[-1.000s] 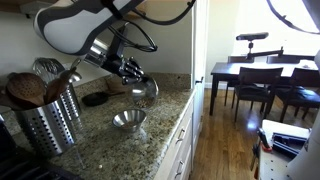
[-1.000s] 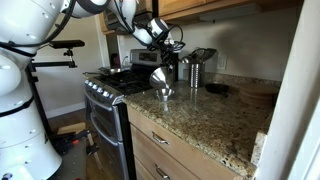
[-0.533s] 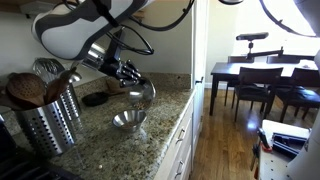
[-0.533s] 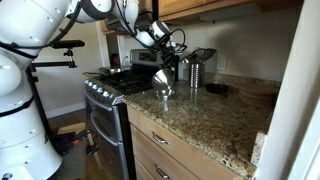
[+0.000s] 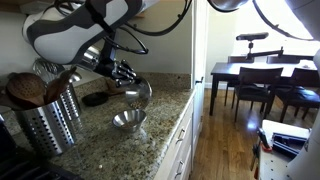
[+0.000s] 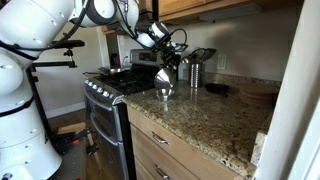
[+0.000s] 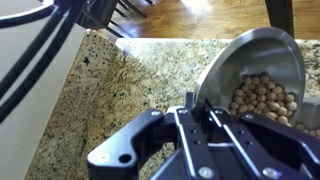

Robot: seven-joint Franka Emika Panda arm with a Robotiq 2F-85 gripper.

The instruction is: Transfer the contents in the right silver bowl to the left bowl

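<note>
My gripper is shut on the rim of a silver bowl and holds it tilted above a second silver bowl that sits on the granite counter. In the wrist view the held bowl is tipped on its side and holds several small tan round pieces. The gripper's fingers pinch its rim. In an exterior view the held bowl hangs just over the counter bowl, which it partly hides.
A metal utensil holder with wooden spoons stands near the camera. A dark round item lies by the wall. A stove with pans adjoins the counter. A second utensil holder stands behind the bowls.
The arm and the held bowl have shifted a little to the left in one exterior view. The bowl tilts more over the counter bowl.
</note>
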